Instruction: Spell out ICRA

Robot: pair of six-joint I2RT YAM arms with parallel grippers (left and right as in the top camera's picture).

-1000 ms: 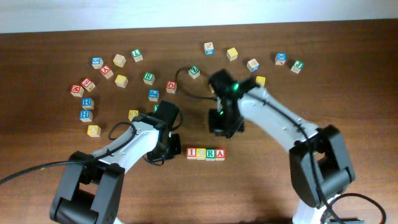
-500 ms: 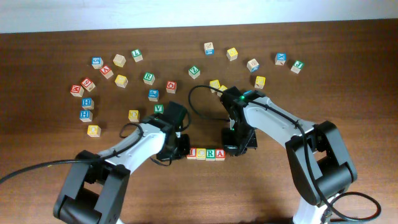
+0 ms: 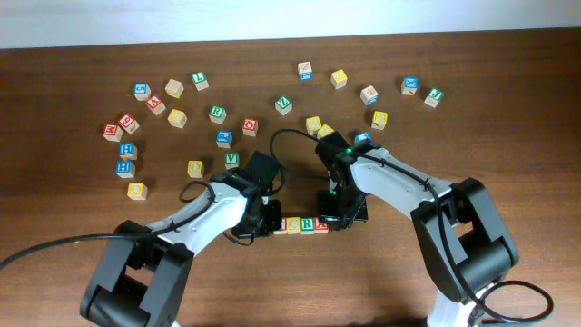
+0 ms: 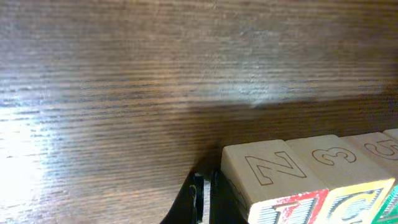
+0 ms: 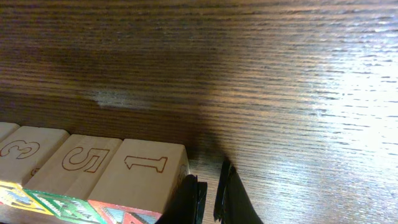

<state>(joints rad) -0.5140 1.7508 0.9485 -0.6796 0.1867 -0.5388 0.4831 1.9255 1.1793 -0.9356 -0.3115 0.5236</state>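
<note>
Together, the two arms bend in toward one short row of lettered blocks [image 3: 302, 223] on the wooden table [image 3: 390, 282], one arm at each end. The left arm sweeps in low from the near-left corner, and the left gripper [image 3: 264, 221] sits just beside the row's left end with its black fingers [image 4: 198, 200] pressed together and holding nothing. The right arm folds at the elbow and angles back toward the row, and the right gripper [image 3: 334, 216] stands just beside the right end, its jaws likewise drawn narrow and empty. In each wrist view the pinched fingertips lie right against the end block, though actual contact cannot be made out. The row itself is four pale wooden cubes set touching in a straight line; from overhead their coloured upper faces read as letters, the end ones partly shaded by the grippers. The left wrist camera shows a red I and a yellow C on the faces turned toward it, with an outlined Z and 3 on the sides above them, while the right wrist camera shows outlined 3, 5 and 1 on the cubes at the other end. Beyond the row, toward the far edge, loose blocks [image 3: 176, 117] lie scattered in a wide arc: about twenty-five, one half hidden behind the right arm.
</note>
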